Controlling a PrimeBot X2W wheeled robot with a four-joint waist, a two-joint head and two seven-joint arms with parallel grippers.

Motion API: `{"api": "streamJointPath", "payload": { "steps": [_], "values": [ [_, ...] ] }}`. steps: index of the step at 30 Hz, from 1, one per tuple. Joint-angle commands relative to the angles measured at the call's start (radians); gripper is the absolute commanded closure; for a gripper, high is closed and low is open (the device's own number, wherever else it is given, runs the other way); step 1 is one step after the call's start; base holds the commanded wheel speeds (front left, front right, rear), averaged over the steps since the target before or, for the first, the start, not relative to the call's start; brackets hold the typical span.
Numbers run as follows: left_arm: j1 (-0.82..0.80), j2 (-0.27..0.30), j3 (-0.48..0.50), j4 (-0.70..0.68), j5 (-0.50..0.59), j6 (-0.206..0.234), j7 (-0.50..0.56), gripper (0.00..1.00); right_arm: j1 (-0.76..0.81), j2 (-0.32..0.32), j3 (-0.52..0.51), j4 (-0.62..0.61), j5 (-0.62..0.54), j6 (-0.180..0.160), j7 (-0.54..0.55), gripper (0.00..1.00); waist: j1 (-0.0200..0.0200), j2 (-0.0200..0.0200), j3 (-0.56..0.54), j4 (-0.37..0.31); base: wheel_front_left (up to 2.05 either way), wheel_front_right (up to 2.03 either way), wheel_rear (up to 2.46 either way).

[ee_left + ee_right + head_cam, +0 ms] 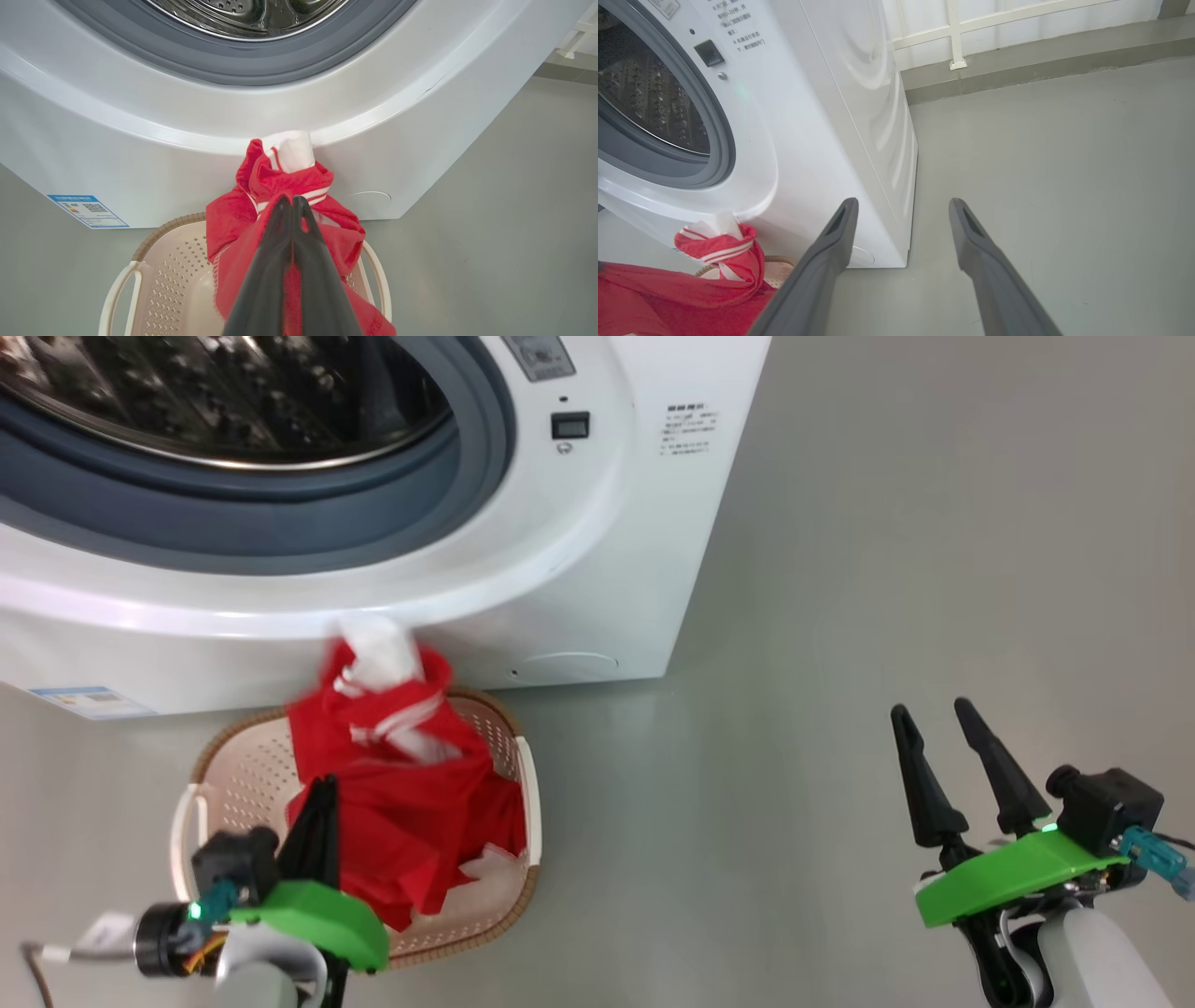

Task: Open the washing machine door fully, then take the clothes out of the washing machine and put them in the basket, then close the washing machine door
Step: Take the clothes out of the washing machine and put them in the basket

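At left, the left gripper (292, 201) is pinched shut on red clothes (401, 803), which hang into the basket (247, 775) just before the open washer (579, 569). At right, the right gripper (929, 707) is spread open over grey floor (840, 569).

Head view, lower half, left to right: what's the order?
Order: blue sticker → basket → round cap → right hand. The left hand and the clothes overlap the basket, so they're left out.
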Motion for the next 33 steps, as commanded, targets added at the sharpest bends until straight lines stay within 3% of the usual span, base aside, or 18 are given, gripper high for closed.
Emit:
{"api": "streamJointPath", "payload": {
  "steps": [1, 9, 16, 33],
  "values": [
    [-0.057, 0.013, 0.027, 0.049, 0.007, -0.007, -0.016, 1.00, -0.021, -0.002, 0.020, -0.028, 0.004, 0.002, -0.012, 0.00, 0.0000, -0.0001, 0.021, -0.013, 0.00, 0.00, 0.00],
    [-0.232, 0.016, 0.036, 0.322, 0.035, -0.034, -0.021, 1.00, -0.053, 0.004, 0.029, -0.037, 0.003, 0.002, -0.012, 0.00, 0.0000, -0.0001, 0.082, -0.042, 0.00, 0.00, 0.00],
    [-0.331, 0.035, 0.036, 0.507, 0.074, -0.025, -0.021, 1.00, -0.083, 0.011, 0.035, -0.048, 0.004, 0.002, -0.012, 0.00, 0.0000, -0.0001, 0.157, -0.072, 0.00, 0.00, 0.00],
    [-0.514, 0.083, 0.019, 0.773, 0.084, -0.035, -0.021, 1.00, -0.155, 0.024, 0.071, -0.083, -0.002, 0.002, -0.012, 0.00, 0.0000, -0.0001, 0.327, -0.149, 0.00, 0.00, 0.00]
  ]
}}
